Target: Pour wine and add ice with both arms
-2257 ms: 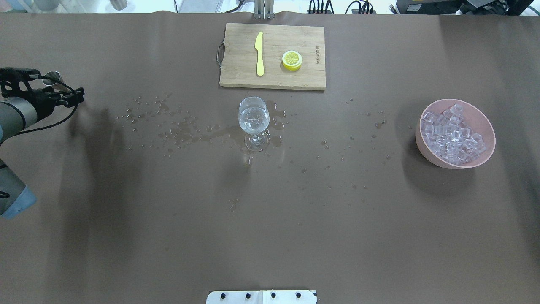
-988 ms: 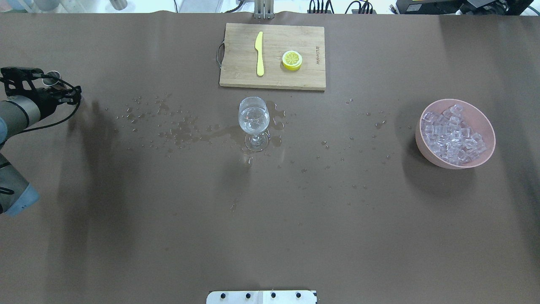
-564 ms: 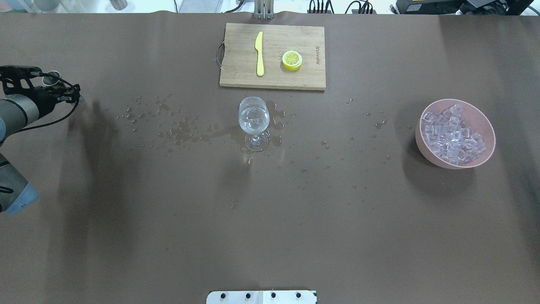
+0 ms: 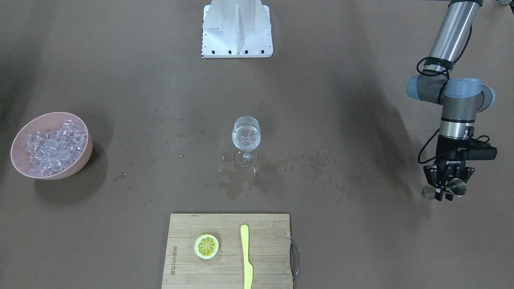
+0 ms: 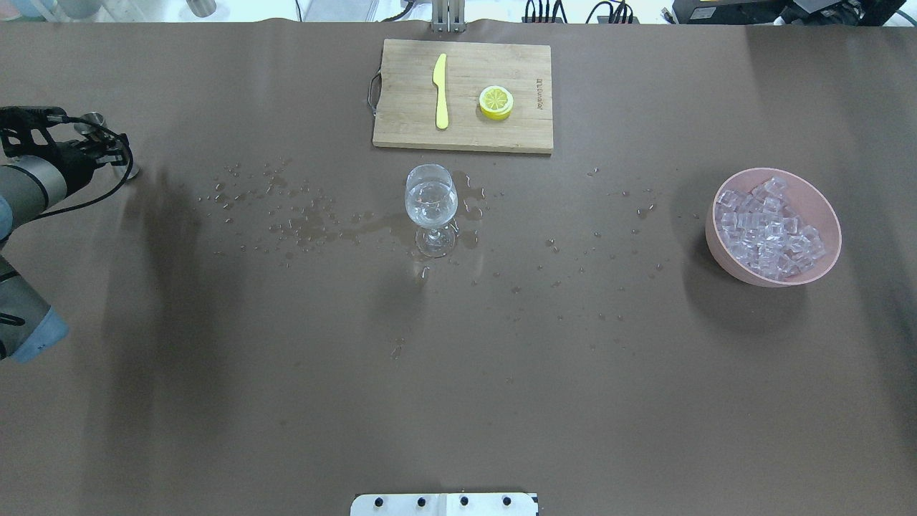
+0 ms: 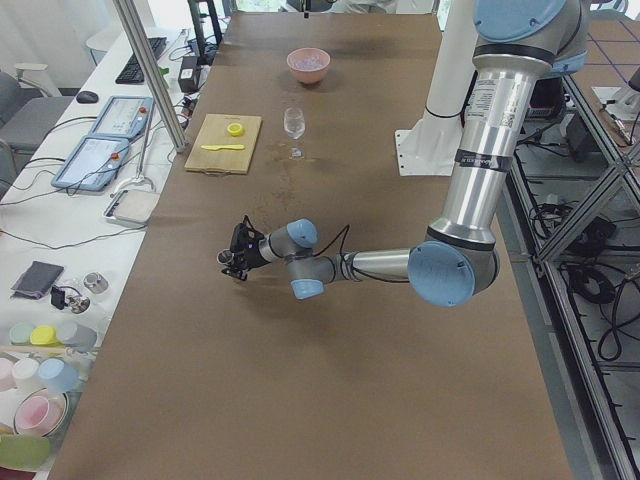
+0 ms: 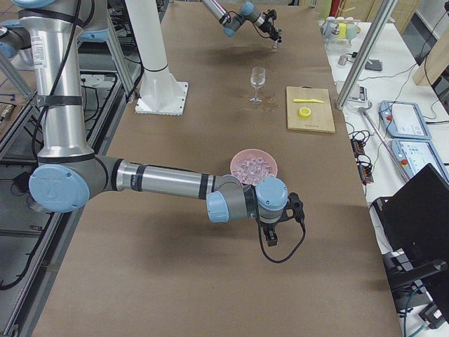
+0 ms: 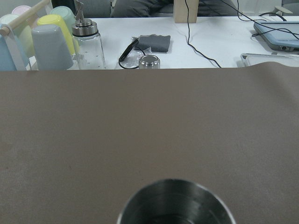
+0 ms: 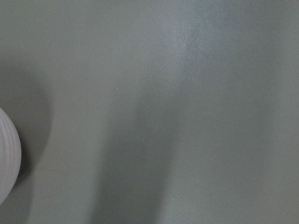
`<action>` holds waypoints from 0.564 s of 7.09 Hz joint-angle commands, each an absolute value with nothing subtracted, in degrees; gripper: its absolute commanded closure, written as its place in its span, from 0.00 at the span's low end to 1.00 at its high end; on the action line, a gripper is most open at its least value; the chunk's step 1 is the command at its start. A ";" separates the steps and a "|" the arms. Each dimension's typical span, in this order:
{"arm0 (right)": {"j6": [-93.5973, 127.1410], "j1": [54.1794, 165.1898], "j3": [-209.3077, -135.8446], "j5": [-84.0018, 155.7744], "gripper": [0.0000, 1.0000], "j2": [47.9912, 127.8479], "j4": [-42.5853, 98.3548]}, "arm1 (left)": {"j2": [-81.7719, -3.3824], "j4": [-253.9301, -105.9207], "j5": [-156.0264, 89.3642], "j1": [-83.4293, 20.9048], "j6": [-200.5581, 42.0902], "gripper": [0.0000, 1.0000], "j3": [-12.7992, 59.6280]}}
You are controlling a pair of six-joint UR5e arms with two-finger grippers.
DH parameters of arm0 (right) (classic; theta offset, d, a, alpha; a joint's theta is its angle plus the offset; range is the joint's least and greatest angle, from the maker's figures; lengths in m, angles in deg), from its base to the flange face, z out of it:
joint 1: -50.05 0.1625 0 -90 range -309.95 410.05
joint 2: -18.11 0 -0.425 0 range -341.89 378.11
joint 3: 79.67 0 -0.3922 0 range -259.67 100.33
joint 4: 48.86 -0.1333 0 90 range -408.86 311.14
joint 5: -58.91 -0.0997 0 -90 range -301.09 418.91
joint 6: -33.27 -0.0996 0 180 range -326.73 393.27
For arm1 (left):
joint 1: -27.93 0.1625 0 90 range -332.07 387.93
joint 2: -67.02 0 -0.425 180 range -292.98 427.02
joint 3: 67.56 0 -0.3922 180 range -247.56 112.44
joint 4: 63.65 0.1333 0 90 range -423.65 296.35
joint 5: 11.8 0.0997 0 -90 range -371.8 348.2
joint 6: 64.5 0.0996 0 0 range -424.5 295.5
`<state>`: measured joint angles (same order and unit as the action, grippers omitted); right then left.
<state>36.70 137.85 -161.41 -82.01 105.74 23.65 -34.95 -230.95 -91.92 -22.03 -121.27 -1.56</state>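
A stemmed wine glass [image 5: 430, 201] stands mid-table with clear wine in its bowl; it also shows in the front view [image 4: 246, 135]. A pink bowl [image 5: 824, 208] at the right holds a heap of clear ice cubes [image 5: 766, 228]. My left gripper [image 5: 114, 152] is at the far left edge, shut on a steel jigger [image 4: 457, 187] held on its side, low over the table. The left wrist view shows the jigger's rim [image 8: 175, 203]. My right gripper [image 7: 270, 239] hovers near the bowl, seen only from the side; it is open.
A wooden cutting board [image 5: 487, 136] at the back carries a yellow knife [image 5: 440, 89] and a lemon slice [image 5: 496, 102]. Spilled drops and a puddle [image 5: 315, 222] spread around the glass. The white mounting base [image 5: 444, 504] is at the near edge.
My left gripper has drawn back left with the jigger. Glass, bowl and board have not moved.
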 commanded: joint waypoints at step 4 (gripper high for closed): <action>36.70 137.86 -161.85 -82.68 0.00 106.18 23.65 | -35.81 -231.17 -91.86 -22.08 -121.19 1.00 5.90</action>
